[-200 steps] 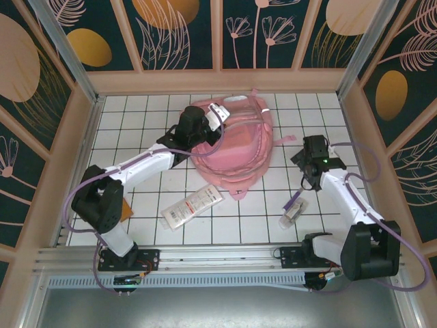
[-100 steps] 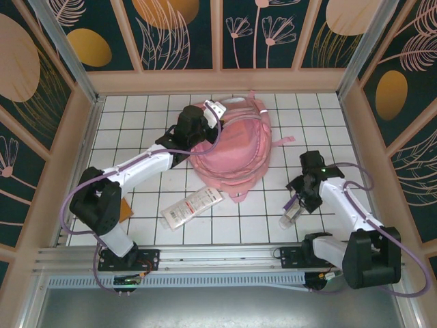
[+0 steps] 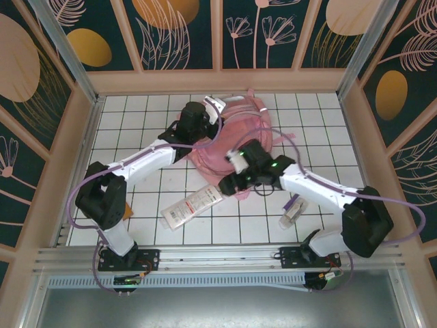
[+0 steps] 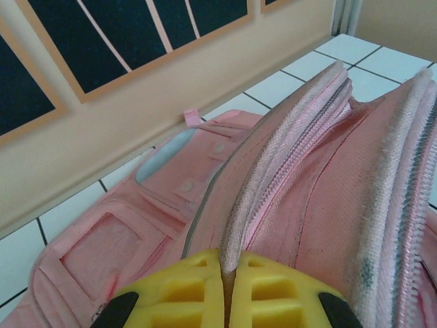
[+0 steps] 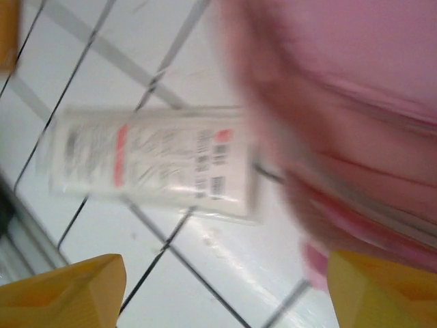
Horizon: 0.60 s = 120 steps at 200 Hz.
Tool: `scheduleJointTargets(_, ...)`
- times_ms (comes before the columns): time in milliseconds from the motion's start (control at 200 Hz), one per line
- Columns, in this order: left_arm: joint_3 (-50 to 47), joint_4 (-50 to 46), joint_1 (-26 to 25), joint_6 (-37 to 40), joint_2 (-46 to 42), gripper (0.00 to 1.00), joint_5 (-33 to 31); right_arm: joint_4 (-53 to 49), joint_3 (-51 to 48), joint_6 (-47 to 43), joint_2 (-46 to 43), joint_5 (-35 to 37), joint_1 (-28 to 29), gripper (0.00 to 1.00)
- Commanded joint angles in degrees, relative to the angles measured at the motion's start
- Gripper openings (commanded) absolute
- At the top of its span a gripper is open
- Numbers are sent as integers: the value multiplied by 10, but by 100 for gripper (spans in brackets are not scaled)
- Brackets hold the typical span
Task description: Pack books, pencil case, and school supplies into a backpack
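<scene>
Right hand [image 3: 227, 183] swings in beside backpack [image 3: 258, 133], released; left hand [image 4: 229, 301] clenches its zip edge; centre across pencil case [image 5: 150, 164].

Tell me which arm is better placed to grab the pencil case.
Right. The right arm has open jaws by the pencil case; the left arm has jaws shut on the backpack edge.
</scene>
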Motion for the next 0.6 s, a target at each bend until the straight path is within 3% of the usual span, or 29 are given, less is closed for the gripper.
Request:
scheduleJointTargets(0,16,35,19,-8,4,0,38,72,-23,-323,8,-28,62,84)
scheduleJointTargets(120,8,36,32,-18,2,0,80,133,-40,-531,50,-90,73,87)
scheduleJointTargets(230,-7,47,46,-32,-3,0,112,162,3,-618,133,-91,89,91)
scheduleJointTargets(305,-14,53,52,-36,-6,0,120,153,60,-642,203,-96,96,99)
scheduleJointTargets(450,-18,52,59,-37,-3,0,138,121,154,-654,321,-113,104,99)
scheduleJointTargets(596,-20,50,65,-35,7,0,155,96,191,-615,377,-108,98,99)
